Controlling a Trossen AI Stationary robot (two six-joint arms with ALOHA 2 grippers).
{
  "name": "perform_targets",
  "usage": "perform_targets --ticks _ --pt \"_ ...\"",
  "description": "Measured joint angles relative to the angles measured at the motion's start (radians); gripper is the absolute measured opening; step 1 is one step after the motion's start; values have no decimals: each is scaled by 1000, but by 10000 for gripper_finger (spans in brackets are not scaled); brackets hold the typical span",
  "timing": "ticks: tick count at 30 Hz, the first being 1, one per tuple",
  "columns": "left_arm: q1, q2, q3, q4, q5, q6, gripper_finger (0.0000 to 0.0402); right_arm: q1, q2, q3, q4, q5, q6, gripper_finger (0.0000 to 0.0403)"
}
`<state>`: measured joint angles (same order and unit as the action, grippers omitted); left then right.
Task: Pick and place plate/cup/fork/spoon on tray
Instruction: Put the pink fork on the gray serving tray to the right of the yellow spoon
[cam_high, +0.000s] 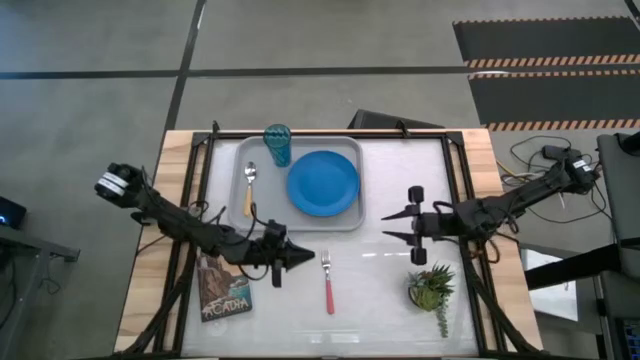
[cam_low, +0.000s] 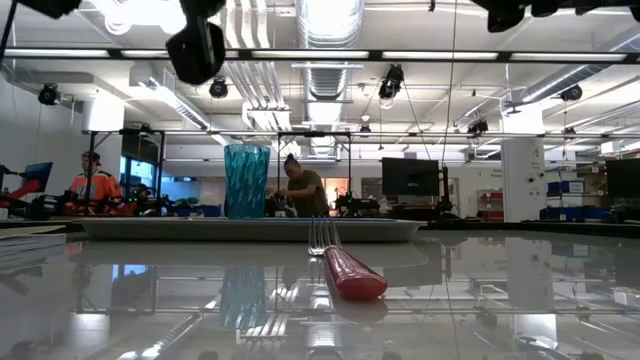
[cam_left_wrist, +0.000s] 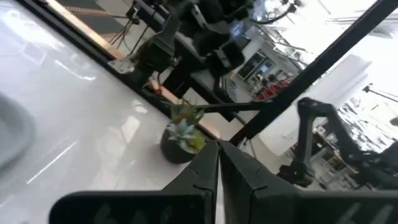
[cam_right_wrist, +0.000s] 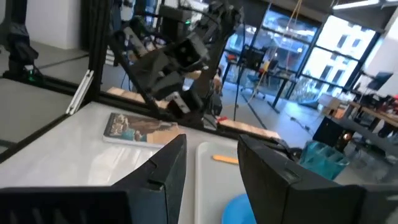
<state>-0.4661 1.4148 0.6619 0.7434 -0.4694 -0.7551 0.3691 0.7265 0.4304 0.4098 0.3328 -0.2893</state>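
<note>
The grey tray (cam_high: 345, 215) lies at the table's far middle. On it are the blue plate (cam_high: 323, 183), the teal cup (cam_high: 277, 143) standing in its far left corner, and the orange-handled spoon (cam_high: 249, 186) along its left side. The pink-handled fork (cam_high: 327, 281) lies flat on the table just near of the tray, tines toward it; it also shows in the low view (cam_low: 345, 268). My left gripper (cam_high: 306, 258) is shut and empty, raised above the table just left of the fork's tines. My right gripper (cam_high: 388, 225) is open and empty, raised to the right of the tray.
A small potted succulent (cam_high: 432, 288) stands at the near right. A book (cam_high: 224, 290) lies at the near left, beneath my left arm. The table has a black frame along its edges. People show in the room beyond the table (cam_low: 300, 190).
</note>
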Motion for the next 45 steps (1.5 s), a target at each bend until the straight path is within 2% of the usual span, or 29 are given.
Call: perform_targets --ticks 2,5,11,18,22,28,32,40,45 --pt "-18 22 37 -13 -26 -12 0 0 -38 -11 0 0 -10 132" --pt "-32 54 106 -121 -74 -91 0 0 -91 -25 -3 0 -26 132" --pt "-38 141 290 -549 -93 -388 0 0 -156 -29 -26 0 -26 132" --pt "-33 277 550 -1023 22 -686 0 0 -188 -30 -60 0 -23 132" --pt "-25 354 671 -1161 51 -784 0 0 -195 -30 -62 0 -19 132" --pt "-22 461 815 -1303 120 -912 0 0 -196 -30 -63 -4 -18 132" --pt "-15 514 871 -1362 125 -941 0 0 -196 -30 -63 -4 -19 132" --pt "17 576 848 -1402 120 -945 0 0 -195 -30 -61 -3 -22 132" --pt "28 581 796 -1293 99 -961 0 0 -195 -30 -61 -3 -18 132"
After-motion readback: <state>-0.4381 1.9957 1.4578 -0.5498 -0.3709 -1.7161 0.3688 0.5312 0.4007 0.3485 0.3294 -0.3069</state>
